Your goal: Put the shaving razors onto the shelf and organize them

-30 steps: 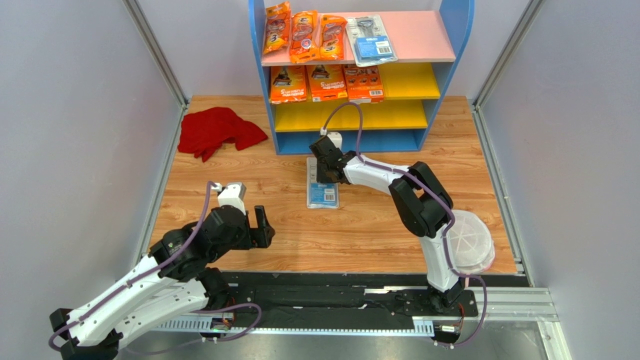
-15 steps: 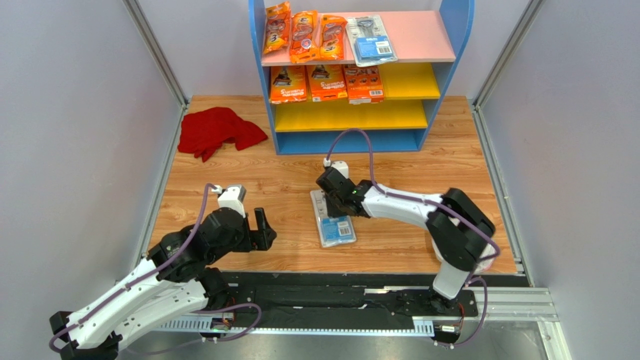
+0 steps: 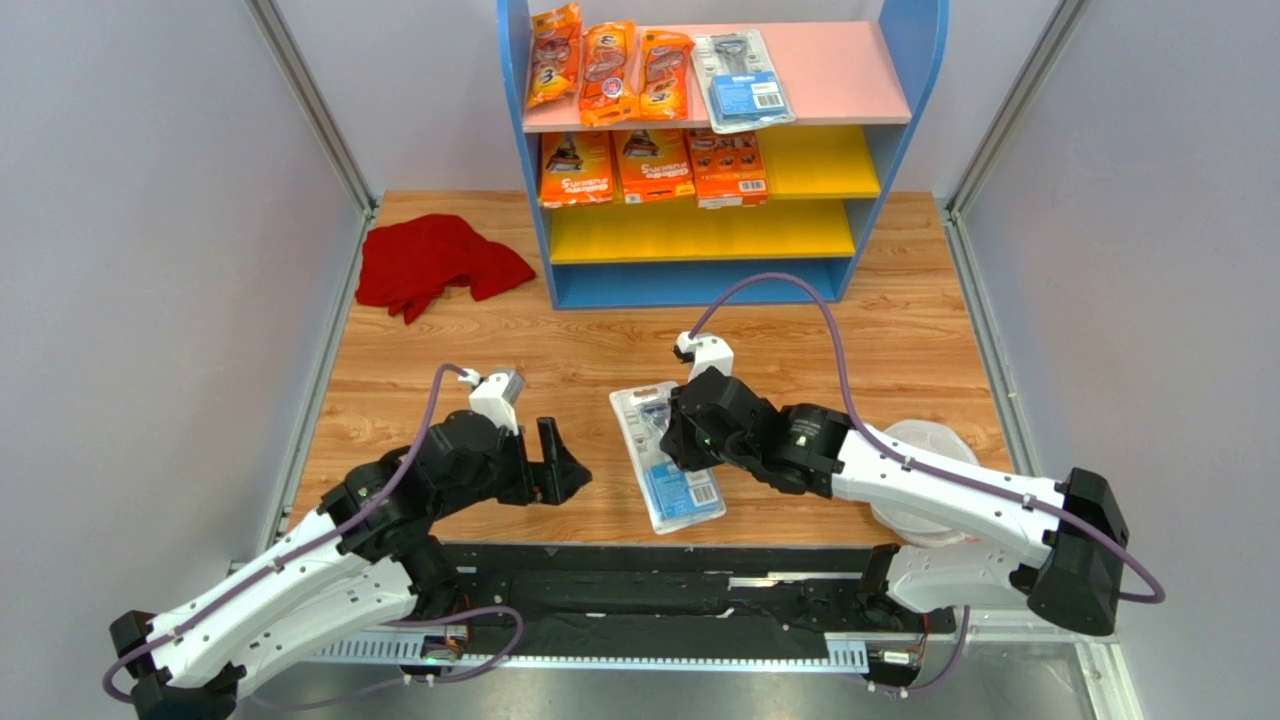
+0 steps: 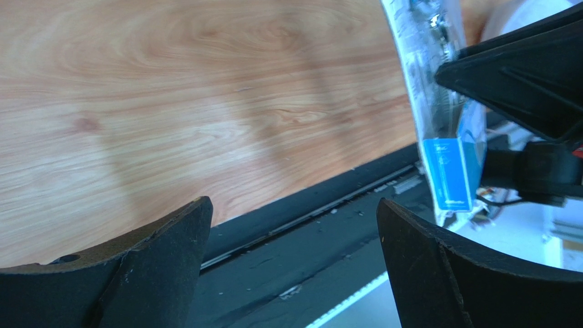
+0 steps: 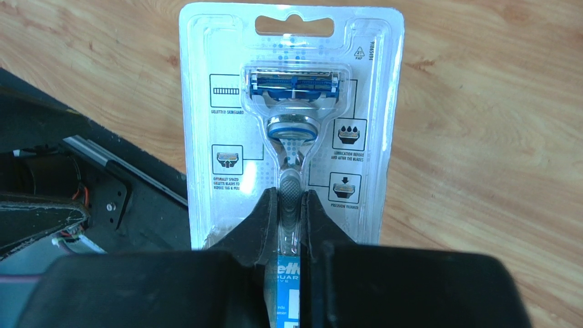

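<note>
Pinching the clear grey-blue blister card with one razor [image 5: 291,102] at its lower middle, the right pincer [image 5: 291,205] is clenched on it; the card juts forward from the fingertips, over the wooden tabletop [image 3: 451,375]; the left pincer [image 4: 291,212] is spread wide, released, nothing gripped, the card just to its right; the blue-sided shelf with pink top and yellow boards [image 3: 699,282] stands well beyond both pincers, orange razor packs [image 3: 609,68] laid on it.

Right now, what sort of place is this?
Probably a robot lab's mock shop: grey walls box in a wooden table, a small shelf holds razor packs, and the right gripper holds a blister card.
</note>
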`<state>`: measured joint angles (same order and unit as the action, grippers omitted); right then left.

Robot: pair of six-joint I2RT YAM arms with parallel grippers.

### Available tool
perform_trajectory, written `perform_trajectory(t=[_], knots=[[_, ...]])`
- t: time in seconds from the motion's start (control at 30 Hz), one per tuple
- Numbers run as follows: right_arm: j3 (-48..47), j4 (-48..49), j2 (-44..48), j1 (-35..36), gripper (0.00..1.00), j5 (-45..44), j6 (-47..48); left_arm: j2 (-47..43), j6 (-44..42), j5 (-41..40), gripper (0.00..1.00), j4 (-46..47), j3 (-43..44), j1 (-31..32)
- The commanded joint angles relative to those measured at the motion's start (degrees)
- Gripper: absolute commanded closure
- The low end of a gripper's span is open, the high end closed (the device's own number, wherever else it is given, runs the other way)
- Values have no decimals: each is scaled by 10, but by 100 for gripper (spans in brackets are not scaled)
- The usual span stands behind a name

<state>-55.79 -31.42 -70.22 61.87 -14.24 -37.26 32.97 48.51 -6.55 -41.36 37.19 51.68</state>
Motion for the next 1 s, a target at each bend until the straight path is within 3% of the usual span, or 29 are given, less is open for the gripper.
perform_trajectory(t=[0.0, 0.13, 0.4, 0.63, 0.73, 0.93, 0.97], knots=[[9, -13, 26, 22, 100, -22, -32, -15, 34, 77, 1, 128, -31, 1], [0, -25, 30, 37, 100, -36, -34, -23, 70, 115, 1, 211, -62, 1], [-27, -27, 19, 74, 100, -37, -41, 13, 106, 146, 1, 283, -84, 1], [-51, -25, 25, 108, 100, -27, -38, 29, 110, 153, 11, 310, -94, 1], [-62, -27, 32, 120, 100, -13, -33, 21, 113, 152, 19, 319, -103, 1], [-51, -26, 49, 128, 100, 18, -26, -1, 117, 144, 54, 319, -112, 1], [-47, -14, 57, 129, 100, 33, -21, -2, 117, 144, 66, 318, -112, 1]])
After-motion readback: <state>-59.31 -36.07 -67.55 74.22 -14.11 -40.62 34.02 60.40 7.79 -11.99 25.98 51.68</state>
